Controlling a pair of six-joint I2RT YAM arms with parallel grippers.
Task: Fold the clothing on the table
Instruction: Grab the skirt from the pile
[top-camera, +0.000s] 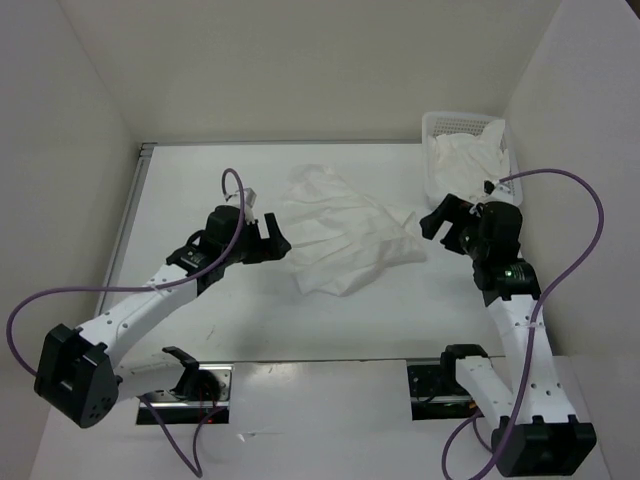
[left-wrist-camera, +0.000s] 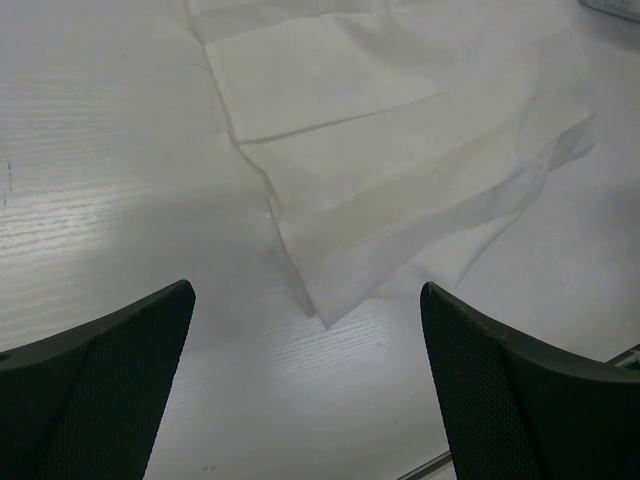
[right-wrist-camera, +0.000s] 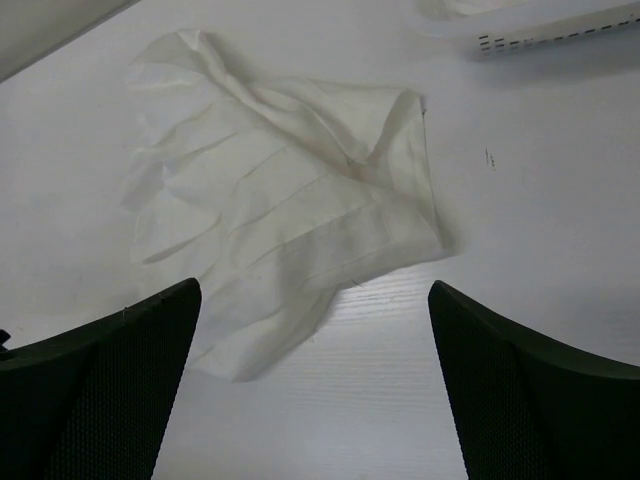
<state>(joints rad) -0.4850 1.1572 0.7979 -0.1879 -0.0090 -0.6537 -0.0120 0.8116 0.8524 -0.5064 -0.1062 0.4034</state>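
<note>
- The left jaws stand wide open and hold nothing, just beside the left edge of the clothing (top-camera: 340, 240) — placed, I judge, to take that side for a fold.
- The clothing lies wrinkled and partly layered in the middle of the bench (top-camera: 200, 190).
- The right jaws are also wide and empty, near the right corner of the garment.
- At the far right, a white mesh basket (top-camera: 455, 122) contains a bunched white cloth (top-camera: 465, 160) — not the task's thing.

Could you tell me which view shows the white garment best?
The right wrist view: the whole garment shows close, creases clear. The top view has it whole but small; the left wrist, one corner.
</note>
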